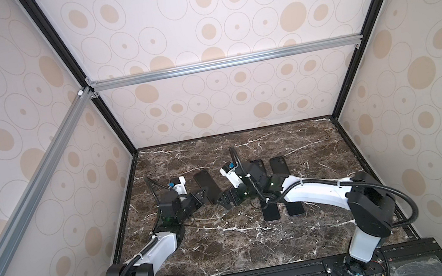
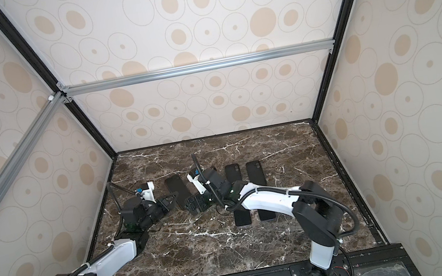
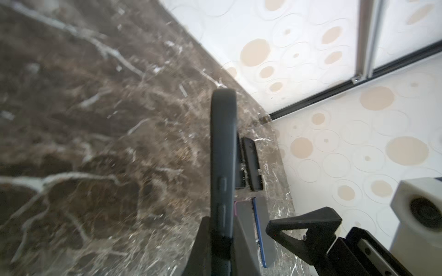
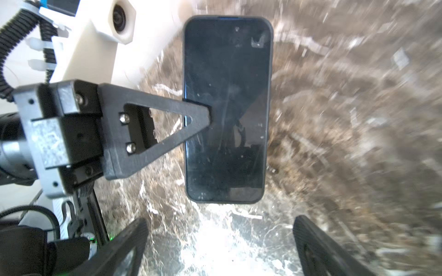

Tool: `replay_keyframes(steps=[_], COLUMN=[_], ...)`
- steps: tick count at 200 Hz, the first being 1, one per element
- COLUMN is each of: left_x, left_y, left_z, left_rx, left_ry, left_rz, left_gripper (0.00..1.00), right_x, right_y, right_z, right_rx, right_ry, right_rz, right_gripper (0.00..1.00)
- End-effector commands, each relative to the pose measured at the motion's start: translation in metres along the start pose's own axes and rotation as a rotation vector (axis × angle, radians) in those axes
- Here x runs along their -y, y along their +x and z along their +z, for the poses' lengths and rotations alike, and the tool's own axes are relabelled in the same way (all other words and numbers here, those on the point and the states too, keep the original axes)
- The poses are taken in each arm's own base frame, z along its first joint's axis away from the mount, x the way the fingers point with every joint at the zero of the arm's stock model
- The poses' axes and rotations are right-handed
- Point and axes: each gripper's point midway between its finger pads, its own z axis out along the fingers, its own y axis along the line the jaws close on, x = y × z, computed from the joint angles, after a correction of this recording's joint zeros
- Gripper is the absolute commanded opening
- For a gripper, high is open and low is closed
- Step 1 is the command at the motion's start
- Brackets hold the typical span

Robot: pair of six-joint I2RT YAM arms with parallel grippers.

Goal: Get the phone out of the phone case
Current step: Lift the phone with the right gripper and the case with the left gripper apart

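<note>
Toward the left of the table, my left gripper is clamped on the phone case at 1 long side. 1 of its fingers lies over the edge of the glass, and I take it the other is behind the back. The phone sits fully seated, with the case rim unbroken around all 4 corners in the right wrist view, so nothing has been freed yet. The pair looks to be held up off the marble, screen turned toward my right gripper, which waits just short of the phone's near end with its jaws spread wide and nothing between them. I read this as the hand-off to the peeling step: 1 arm braces, the other is about to work. Next I need the right gripper to catch only the soft rim at a corner and pull it back off the phone's edge. The left finger pinning the screen may fight that, so the grip may have to shift onto the case alone. Off to the right lie what look like 2 empty cases and 2 bare phones, well apart from this work.
</note>
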Motion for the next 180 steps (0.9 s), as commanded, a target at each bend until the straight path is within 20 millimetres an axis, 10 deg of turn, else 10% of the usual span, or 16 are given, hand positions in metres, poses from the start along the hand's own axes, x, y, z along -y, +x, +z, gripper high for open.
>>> replay_keyframes(steps=[1, 94, 180], left_x=[0.060, 0.171, 0.227], left_y=[-0.025, -0.056, -0.043], left_z=[-0.012, -0.051, -0.084], left_rx=[0.043, 0.060, 0.106], left_ry=[0.160, 0.464, 0.695], left_rz=[0.188, 0.486, 0.555], left_gripper=[0.00, 0.00, 0.00], right_x=[0.011, 0.002, -0.033], right_y=[-0.018, -0.044, -0.141], right_z=[-0.017, -0.127, -0.212], right_rx=[0.080, 0.255, 0.652], right_ry=[0.065, 0.004, -0.280], right_rz=[-0.024, -0.182, 0.005], right_gripper=[0.97, 0.88, 0.78])
